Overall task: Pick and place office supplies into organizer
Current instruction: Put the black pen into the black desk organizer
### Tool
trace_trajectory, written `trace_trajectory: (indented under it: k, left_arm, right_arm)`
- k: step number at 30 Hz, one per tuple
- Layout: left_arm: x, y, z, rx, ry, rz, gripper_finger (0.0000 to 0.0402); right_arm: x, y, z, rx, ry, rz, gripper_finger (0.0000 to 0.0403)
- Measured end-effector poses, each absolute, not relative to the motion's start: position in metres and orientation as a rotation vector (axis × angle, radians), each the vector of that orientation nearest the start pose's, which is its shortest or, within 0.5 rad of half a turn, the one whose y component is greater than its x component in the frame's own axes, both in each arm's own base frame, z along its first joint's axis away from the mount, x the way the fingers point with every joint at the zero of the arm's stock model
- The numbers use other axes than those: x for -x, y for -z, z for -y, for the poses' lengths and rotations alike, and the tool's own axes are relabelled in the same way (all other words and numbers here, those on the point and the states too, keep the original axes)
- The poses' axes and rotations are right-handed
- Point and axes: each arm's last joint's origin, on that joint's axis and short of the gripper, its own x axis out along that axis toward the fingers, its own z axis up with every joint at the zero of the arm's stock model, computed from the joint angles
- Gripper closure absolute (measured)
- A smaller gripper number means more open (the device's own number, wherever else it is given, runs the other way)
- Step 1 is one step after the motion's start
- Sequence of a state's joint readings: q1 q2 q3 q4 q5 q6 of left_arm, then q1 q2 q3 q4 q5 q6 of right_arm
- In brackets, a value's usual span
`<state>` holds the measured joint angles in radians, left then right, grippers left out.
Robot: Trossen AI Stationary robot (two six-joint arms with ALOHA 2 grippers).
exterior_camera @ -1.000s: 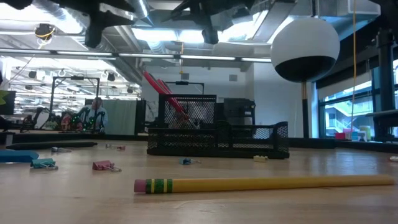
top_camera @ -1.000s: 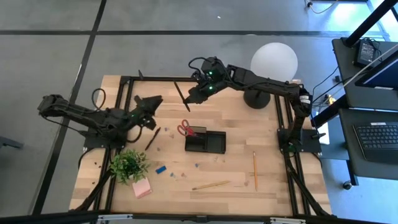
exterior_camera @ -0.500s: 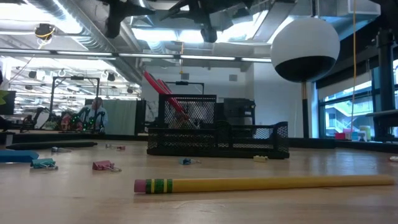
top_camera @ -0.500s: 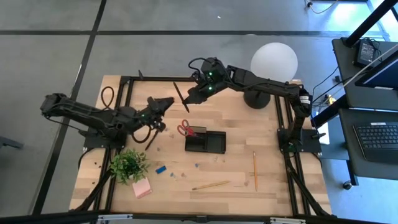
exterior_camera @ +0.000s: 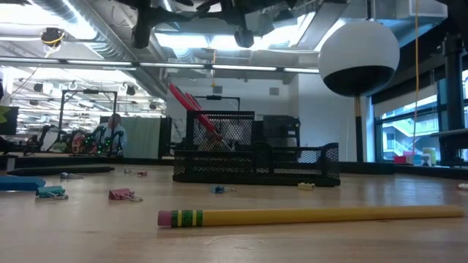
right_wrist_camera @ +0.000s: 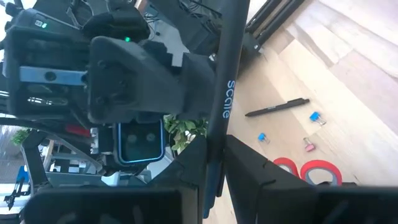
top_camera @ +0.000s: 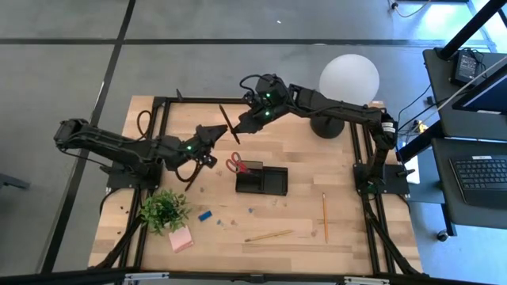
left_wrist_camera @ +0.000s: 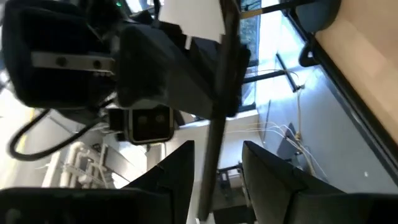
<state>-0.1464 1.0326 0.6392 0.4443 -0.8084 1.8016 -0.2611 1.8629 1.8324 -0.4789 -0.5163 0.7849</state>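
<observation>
A dark pen (top_camera: 230,123) hangs above the table's far middle, with my right gripper (top_camera: 240,127) shut on it. My left gripper (top_camera: 216,131) is open, just left of the pen. In the left wrist view its two fingers stand on either side of the pen (left_wrist_camera: 215,118); I see no touch. The black mesh organizer (top_camera: 263,181) sits mid-table, and red-handled scissors (top_camera: 236,164) stand in its left cup. On the table lie a second dark pen (top_camera: 194,176), two pencils (top_camera: 269,235) (top_camera: 324,215), a blue eraser (top_camera: 205,214) and a pink sticky pad (top_camera: 181,239). My right gripper pinches the pen's shaft (right_wrist_camera: 216,134) between its two fingers, toward the pen's near end. The fingers come from the table's right, slanting a little down, and lie across the pen. The pen is lifted clear of the table and most of its length runs past the fingers.
A green potted plant (top_camera: 165,210) stands at the near left. A lamp with a white globe (top_camera: 348,77) stands at the far right. Small clips (exterior_camera: 124,194) lie scattered left of the organizer. A pencil (exterior_camera: 307,215) lies close to the low camera.
My left gripper has gone toward the table's right edge, up to the pen that my right gripper holds, and has rolled somewhat. Its fingers now stand around the pen.
</observation>
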Motion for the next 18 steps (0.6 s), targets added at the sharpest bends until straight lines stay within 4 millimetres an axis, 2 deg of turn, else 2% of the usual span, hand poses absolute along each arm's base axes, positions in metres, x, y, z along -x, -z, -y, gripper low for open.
trace_trajectory:
  k: [9, 18]
  left_arm:
    - [-0.2228, -0.3005, 0.0121, -1.696, -0.53, -0.503, 0.0272]
    - [-0.2236, -0.3, 0.0038, -1.69, -0.554, -0.536, 0.0272]
  right_arm:
    - [-0.4139, -0.3644, 0.0942, -0.979, -0.061, -0.549, 0.0351]
    - [-0.4155, -0.3651, 0.088, -0.978, -0.085, -0.553, 0.0351]
